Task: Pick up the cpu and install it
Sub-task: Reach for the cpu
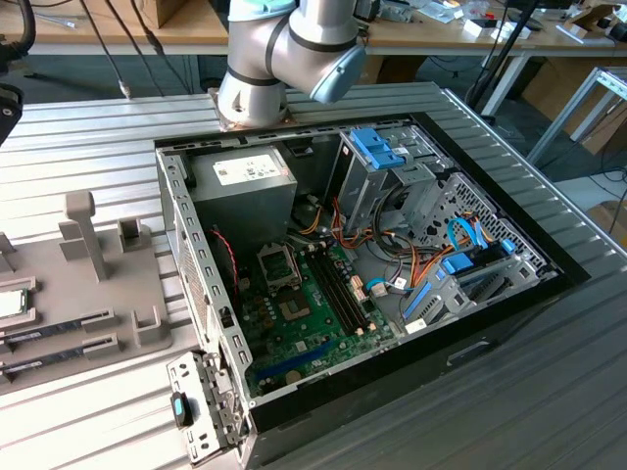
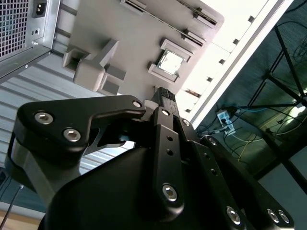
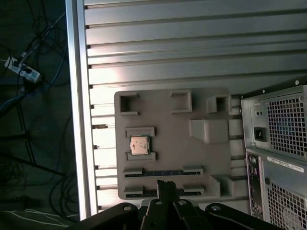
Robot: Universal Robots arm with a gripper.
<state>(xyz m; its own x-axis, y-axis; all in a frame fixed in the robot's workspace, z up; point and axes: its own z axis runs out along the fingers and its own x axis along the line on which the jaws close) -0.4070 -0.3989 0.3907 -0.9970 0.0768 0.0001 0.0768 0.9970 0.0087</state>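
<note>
Hovering clenched and empty, my gripper [image 3: 166, 186] faces the cpu [image 3: 139, 145], seated in its grey tray [image 3: 168, 139], nine o'clock from the case [image 1: 186, 235] in the exterior view. Step: approach. Grasping likely needs jaws parted.

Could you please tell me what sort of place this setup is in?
Most likely a robotics lab or workshop: a robot arm on a slotted aluminium table beside an open desktop computer case, a grey parts fixture holding the cpu, and cluttered workbenches behind.
</note>
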